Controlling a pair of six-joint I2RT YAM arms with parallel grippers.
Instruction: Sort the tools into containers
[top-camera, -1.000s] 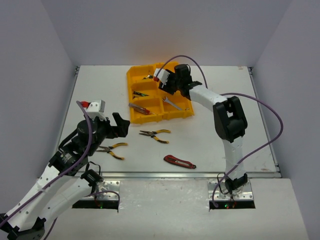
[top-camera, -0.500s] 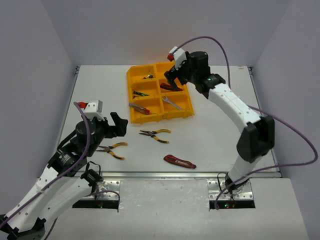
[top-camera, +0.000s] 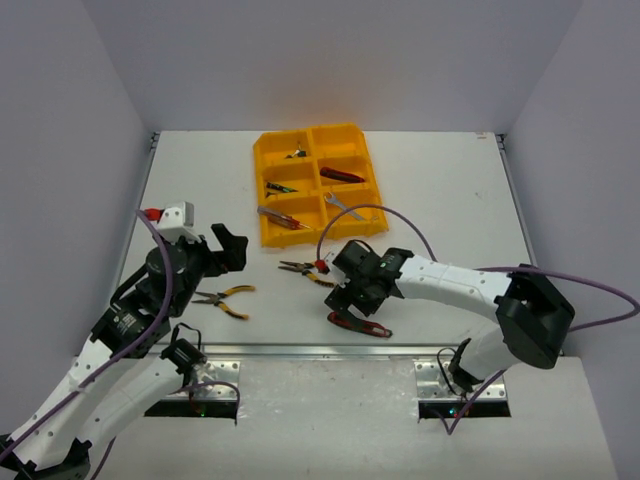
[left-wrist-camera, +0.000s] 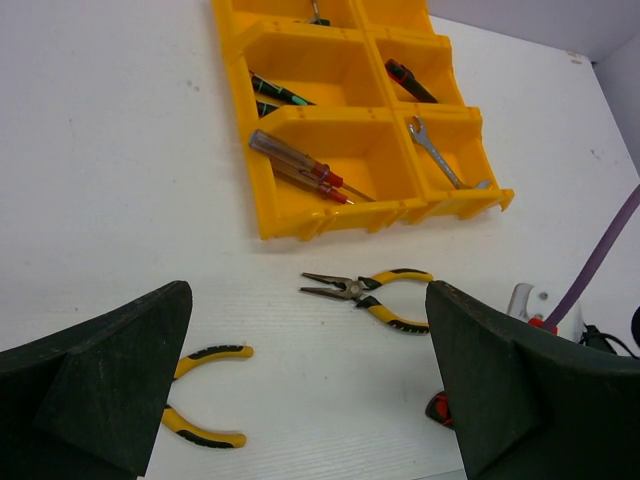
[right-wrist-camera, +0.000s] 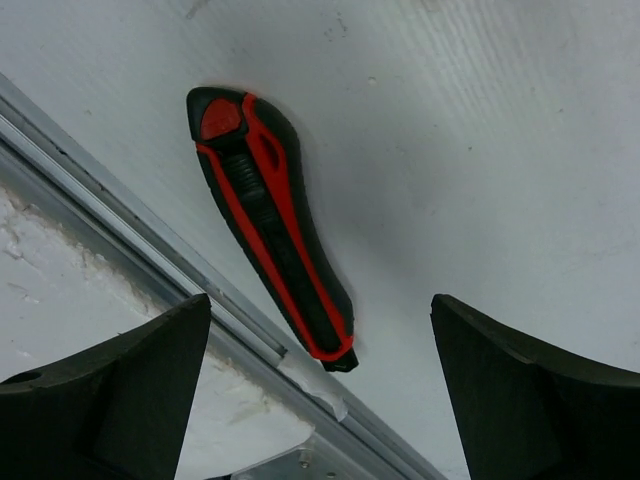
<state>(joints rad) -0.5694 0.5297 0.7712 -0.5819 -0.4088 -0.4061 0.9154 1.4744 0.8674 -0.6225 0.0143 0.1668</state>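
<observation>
The yellow-orange tray (top-camera: 325, 234) stands at the table's back middle. Its compartments hold a red-blue screwdriver (top-camera: 283, 217), a silver wrench (top-camera: 343, 207), a red knife (top-camera: 343, 175) and green-handled screwdrivers (top-camera: 280, 187). A red-black utility knife (top-camera: 372, 326) lies near the front edge. My right gripper (top-camera: 350, 306) hovers open over it; in the right wrist view the knife (right-wrist-camera: 270, 225) lies just beyond the open gripper (right-wrist-camera: 320, 390). Two yellow-black pliers (top-camera: 308, 270) (top-camera: 225, 297) lie on the table. My left gripper (top-camera: 228, 248) is open and empty above them (left-wrist-camera: 365, 290) (left-wrist-camera: 200, 390).
The table's metal front rail (right-wrist-camera: 150, 270) runs right beside the knife. A small tool (top-camera: 296, 153) lies in the tray's back left compartment. Purple cables loop off both arms. White walls close the table at the left, right and back.
My right arm has swung from the tray down to the front of the table, over the loose knife. A red knife now lies in the tray. The left gripper shifted slightly left.
</observation>
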